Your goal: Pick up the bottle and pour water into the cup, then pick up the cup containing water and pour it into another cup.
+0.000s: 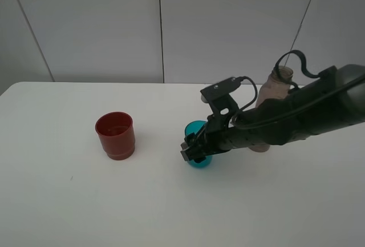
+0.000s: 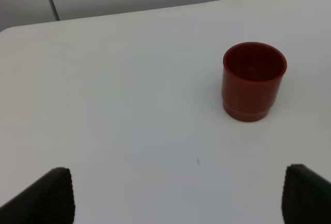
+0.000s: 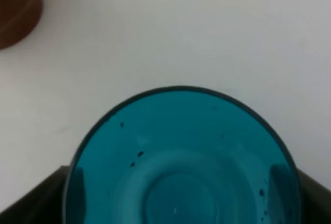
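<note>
The teal cup (image 1: 198, 144) stands right of the table's middle, and I cannot tell whether it touches the table. My right gripper (image 1: 193, 148) is shut on it, one finger on each side. In the right wrist view the cup (image 3: 181, 157) fills the lower frame, small droplets dot its inside, and the gripper (image 3: 178, 195) clasps its walls. The grey-brown bottle (image 1: 275, 90) stands upright behind my right arm, partly hidden. The red cup (image 1: 116, 134) stands upright to the left, apart from both grippers; it also shows in the left wrist view (image 2: 253, 81). My left gripper (image 2: 178, 198) is open and empty, well short of it.
The white table (image 1: 68, 201) ends at a pale panelled wall (image 1: 114, 24) behind. The red cup's base shows at a corner of the right wrist view (image 3: 15, 12).
</note>
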Robot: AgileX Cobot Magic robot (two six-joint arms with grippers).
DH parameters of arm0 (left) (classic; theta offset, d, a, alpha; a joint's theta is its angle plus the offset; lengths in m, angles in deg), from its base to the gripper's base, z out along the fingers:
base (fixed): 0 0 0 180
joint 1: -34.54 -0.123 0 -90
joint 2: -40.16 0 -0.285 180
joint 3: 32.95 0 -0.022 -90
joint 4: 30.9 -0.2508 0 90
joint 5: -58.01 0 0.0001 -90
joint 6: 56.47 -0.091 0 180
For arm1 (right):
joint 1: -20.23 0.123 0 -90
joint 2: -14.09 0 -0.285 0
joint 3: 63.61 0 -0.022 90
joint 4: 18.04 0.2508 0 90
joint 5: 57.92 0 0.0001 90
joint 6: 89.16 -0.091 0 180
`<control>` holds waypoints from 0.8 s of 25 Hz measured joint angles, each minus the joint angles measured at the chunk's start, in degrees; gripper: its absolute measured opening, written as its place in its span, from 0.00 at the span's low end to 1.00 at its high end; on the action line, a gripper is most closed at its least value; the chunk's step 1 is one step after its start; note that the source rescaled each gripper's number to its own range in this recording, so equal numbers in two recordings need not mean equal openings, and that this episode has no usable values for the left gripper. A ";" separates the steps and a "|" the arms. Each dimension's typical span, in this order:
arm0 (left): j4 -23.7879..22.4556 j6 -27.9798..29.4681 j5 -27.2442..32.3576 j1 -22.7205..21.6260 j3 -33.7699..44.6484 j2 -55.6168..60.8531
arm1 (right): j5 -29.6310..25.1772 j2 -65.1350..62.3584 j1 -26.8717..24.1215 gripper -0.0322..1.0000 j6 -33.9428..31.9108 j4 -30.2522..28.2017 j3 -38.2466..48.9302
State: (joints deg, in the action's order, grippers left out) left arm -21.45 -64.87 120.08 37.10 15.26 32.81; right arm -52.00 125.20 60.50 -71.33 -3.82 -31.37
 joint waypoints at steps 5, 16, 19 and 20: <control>0.00 0.00 0.00 0.00 0.00 0.00 | -1.70 -2.45 0.00 0.44 0.00 0.00 0.00; 0.00 0.00 0.00 0.00 0.00 0.00 | -9.63 -8.85 0.00 0.44 0.00 0.00 0.05; 0.00 0.00 0.00 0.00 0.00 0.00 | -11.77 -11.95 0.00 0.44 0.00 0.00 0.05; 0.00 0.00 0.00 0.00 0.00 0.00 | -13.12 -13.07 0.00 0.44 0.00 0.00 0.05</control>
State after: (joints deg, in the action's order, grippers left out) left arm -21.45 -64.87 120.08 37.10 15.26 32.81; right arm -65.13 112.14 60.50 -71.33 -3.82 -31.32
